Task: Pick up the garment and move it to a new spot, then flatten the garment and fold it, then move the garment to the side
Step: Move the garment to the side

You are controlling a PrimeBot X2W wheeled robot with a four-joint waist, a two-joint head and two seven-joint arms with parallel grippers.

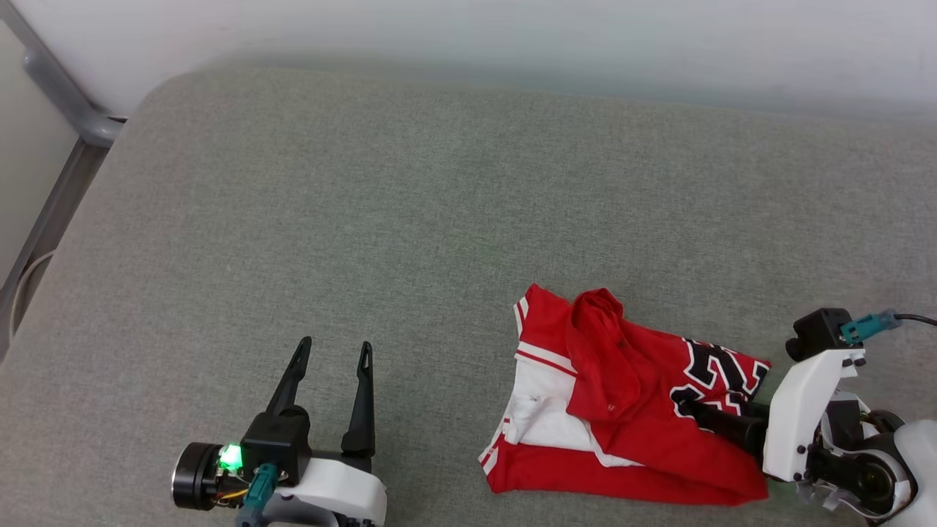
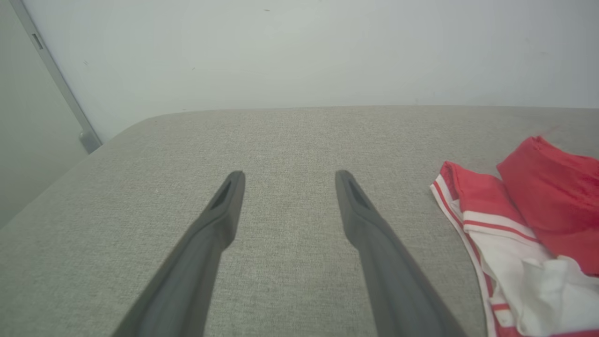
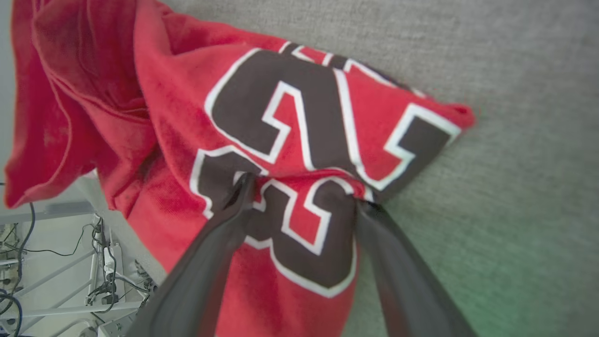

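Observation:
The garment (image 1: 622, 395) lies crumpled at the lower right of the grey cushion (image 1: 410, 219), red with a white sleeve and black lettering outlined in white. My right gripper (image 1: 692, 404) reaches into its right end. In the right wrist view the right gripper (image 3: 302, 194) is open, its fingers spread wide on either side of a bunched fold of the lettering (image 3: 290, 140), one tip on top of the cloth and the other at its edge. My left gripper (image 1: 336, 344) is open and empty at the lower left. Its wrist view shows the left gripper (image 2: 290, 175) over bare cushion, with the garment (image 2: 514, 224) at the right.
A pale wall (image 1: 512, 36) runs behind the cushion. A grey metal frame (image 1: 66, 110) stands off its rounded left corner. Below the cushion's near edge, the right wrist view shows cables and a power strip (image 3: 103, 267).

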